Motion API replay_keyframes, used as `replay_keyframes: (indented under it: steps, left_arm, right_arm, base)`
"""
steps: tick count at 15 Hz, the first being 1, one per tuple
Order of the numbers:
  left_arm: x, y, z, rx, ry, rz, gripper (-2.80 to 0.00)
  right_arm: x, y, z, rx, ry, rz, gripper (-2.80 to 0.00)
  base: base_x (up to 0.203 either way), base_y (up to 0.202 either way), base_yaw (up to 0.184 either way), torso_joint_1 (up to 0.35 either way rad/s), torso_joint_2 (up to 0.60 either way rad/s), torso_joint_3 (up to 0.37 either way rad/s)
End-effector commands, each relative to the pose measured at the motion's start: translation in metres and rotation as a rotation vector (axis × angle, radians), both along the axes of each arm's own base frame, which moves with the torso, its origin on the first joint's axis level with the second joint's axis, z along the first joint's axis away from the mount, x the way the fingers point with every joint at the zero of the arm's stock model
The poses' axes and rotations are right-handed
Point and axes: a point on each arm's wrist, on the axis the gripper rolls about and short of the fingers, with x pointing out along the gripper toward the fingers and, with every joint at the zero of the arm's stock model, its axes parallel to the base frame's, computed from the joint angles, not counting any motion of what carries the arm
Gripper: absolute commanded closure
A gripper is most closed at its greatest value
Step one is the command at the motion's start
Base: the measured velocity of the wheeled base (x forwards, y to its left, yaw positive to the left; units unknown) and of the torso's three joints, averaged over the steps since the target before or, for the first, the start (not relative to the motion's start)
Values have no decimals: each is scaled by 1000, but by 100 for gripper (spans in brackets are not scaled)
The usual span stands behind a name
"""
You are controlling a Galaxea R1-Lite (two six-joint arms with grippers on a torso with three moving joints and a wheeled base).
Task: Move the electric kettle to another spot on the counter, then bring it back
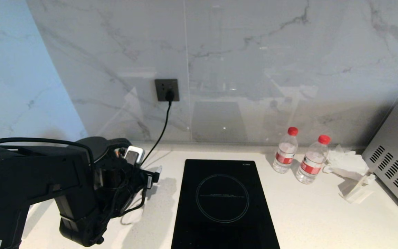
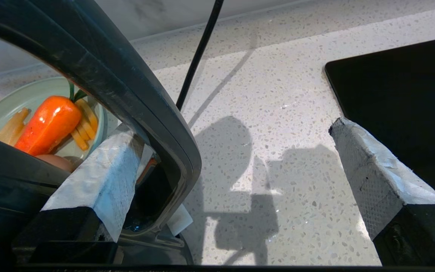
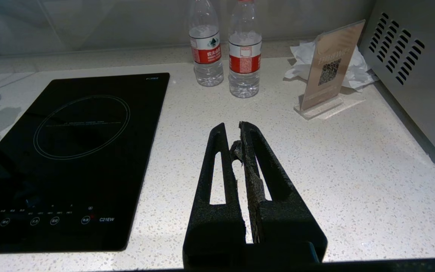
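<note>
The counter is a white speckled worktop running along a marbled wall, and the black glass hob set into it serves as the landmark for the rest. To the right of the hob, at the counter's far end, stands a grey metal appliance with vent slots. To the left of the hob the left arm reaches in low over the counter, and just behind it, near the wall, the electric kettle shows its dark lid and handle. In the left wrist view the kettle's thick black loop handle curves across the left gripper, whose jaws stand wide apart: one taped finger lies inside the handle's loop, the other on the hob side over bare counter, so the handle sits between them but is not squeezed. Through the loop a pale plate with an orange carrot is seen on the side away from the hob. A black cord runs from a wall socket behind the hob's left corner down towards the kettle. Right of the hob two water bottles with red caps stand side by side, with crumpled tissue and a small sign stand beyond them. The right gripper hangs over the counter on the hob's right, its fingers pressed together and holding nothing.
</note>
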Motion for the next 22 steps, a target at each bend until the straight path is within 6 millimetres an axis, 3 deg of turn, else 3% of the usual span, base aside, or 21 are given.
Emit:
replay_keyframes:
  steps: [1, 10, 14, 18, 22]
  left_arm:
    - [4, -2, 1, -3, -17, 0, -280]
    - [9, -1, 4, -51, -40, 82, -280]
    - [-7, -3, -8, -96, 19, 82, -280]
    - [-29, -19, -31, -61, 104, 21, -280]
    - [-51, -28, -38, -33, 169, -26, -280]
  right_arm:
    - [0, 0, 0, 0, 0, 0, 0]
    - [0, 0, 0, 0, -1, 0, 0]
    - [0, 0, 0, 0, -1, 0, 0]
    - [0, 0, 0, 0, 0, 0, 0]
    - [0, 0, 0, 0, 0, 0, 0]
  base:
    - [0, 0, 0, 0, 0, 0]
    - [0, 0, 0, 0, 0, 0]
    - [0, 0, 0, 0, 0, 0]
    - [0, 0, 0, 0, 0, 0]
    - [0, 0, 0, 0, 0, 0]
